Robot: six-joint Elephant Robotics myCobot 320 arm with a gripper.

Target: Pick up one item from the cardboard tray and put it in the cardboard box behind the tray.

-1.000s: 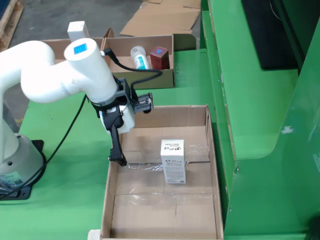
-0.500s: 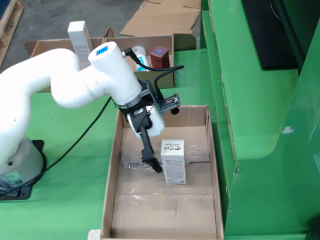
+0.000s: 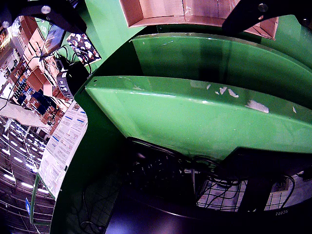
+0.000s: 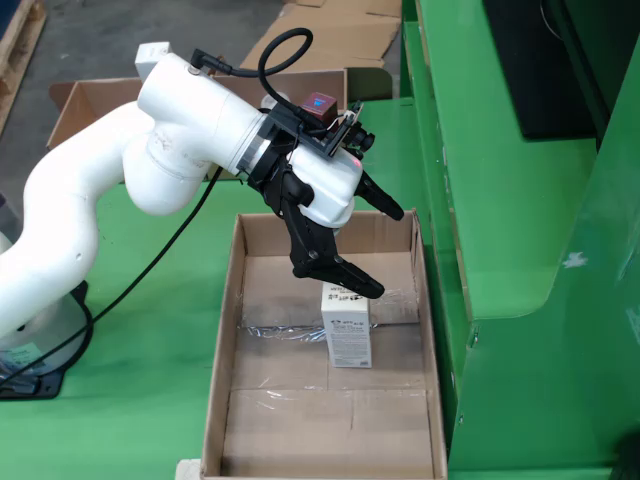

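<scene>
From the fixed overhead view I am seeing the gripper swung up since half a second ago, its fingers now spread wide and holding nothing. The white carton is standing upright mid-way along the cardboard tray, just below the lower finger. The cardboard box is lying behind the tray.

In the view from the side, a white arm with a black gripper is seen over a plain brown cardboard tray, in which a white carton with black print is stood. The table is coloured bright green, and a dark red box shows behind the arm. In the view that rides on the gripper, green panels with chipped pale patches are shown.
</scene>
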